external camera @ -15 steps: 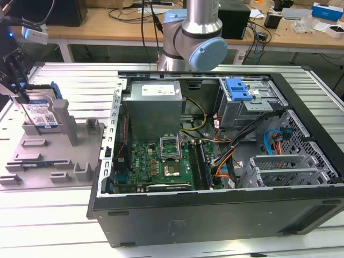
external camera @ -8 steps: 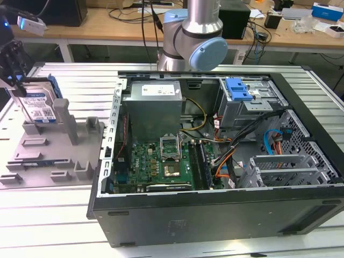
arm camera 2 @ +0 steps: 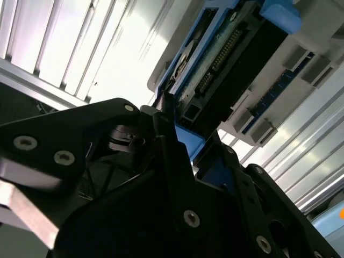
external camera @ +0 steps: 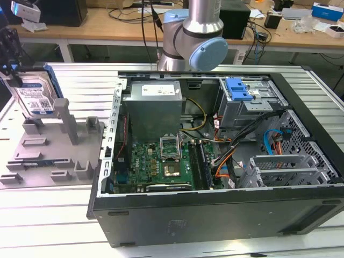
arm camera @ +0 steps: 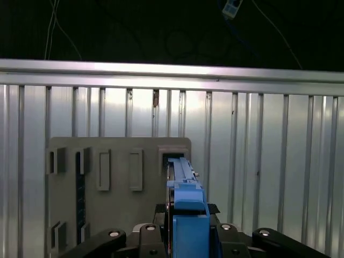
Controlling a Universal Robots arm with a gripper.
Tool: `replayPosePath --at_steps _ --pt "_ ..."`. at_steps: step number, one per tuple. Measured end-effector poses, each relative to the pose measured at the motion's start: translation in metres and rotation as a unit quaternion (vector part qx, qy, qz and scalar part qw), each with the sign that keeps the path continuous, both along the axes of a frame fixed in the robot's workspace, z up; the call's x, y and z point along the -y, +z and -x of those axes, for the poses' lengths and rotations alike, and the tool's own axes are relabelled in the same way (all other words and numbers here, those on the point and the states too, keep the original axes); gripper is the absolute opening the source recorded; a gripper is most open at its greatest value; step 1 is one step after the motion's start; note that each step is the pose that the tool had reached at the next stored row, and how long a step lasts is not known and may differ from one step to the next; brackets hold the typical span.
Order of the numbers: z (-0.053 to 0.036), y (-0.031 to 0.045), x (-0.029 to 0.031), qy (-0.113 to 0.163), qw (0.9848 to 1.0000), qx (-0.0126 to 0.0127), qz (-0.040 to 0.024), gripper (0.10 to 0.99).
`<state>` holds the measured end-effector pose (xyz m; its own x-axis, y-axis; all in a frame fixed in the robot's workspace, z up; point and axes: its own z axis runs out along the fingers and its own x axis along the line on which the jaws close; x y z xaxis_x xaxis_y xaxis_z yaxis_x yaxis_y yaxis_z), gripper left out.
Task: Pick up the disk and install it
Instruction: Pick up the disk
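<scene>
The exterior view looks down from a raised spot in front of the open case [external camera: 215,226]. It faces across the ribbed desk [external camera: 48,215] toward the arm [external camera: 193,37] at middle range, with the grey fixture [external camera: 48,145] and disk [external camera: 35,97] at the exterior view's left. The first wrist view looks along the hand [arm camera: 187,217] onto fixture and desk, showing the gripped disk edge-on. The second wrist view sits very close behind the hand's black links, facing the disk's connector end, with the desk beyond. All three views share the disk and the desk's ribs.
</scene>
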<state>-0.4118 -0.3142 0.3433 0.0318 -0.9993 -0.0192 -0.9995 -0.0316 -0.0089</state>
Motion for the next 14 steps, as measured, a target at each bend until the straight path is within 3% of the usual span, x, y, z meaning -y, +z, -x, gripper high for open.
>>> replayPosePath --at_steps 9,10,12,14 --pt "-0.0010 0.0403 0.0000 0.000 1.0000 0.0001 -0.0057 0.369" --pt "-0.0011 0.0487 0.0000 0.000 1.0000 0.0000 -0.0060 0.369" --pt "-0.0016 0.0735 0.0000 0.000 1.0000 0.0000 -0.0067 0.369" --pt "-0.0019 0.0829 0.0000 0.000 1.0000 0.0000 -0.0069 0.369"
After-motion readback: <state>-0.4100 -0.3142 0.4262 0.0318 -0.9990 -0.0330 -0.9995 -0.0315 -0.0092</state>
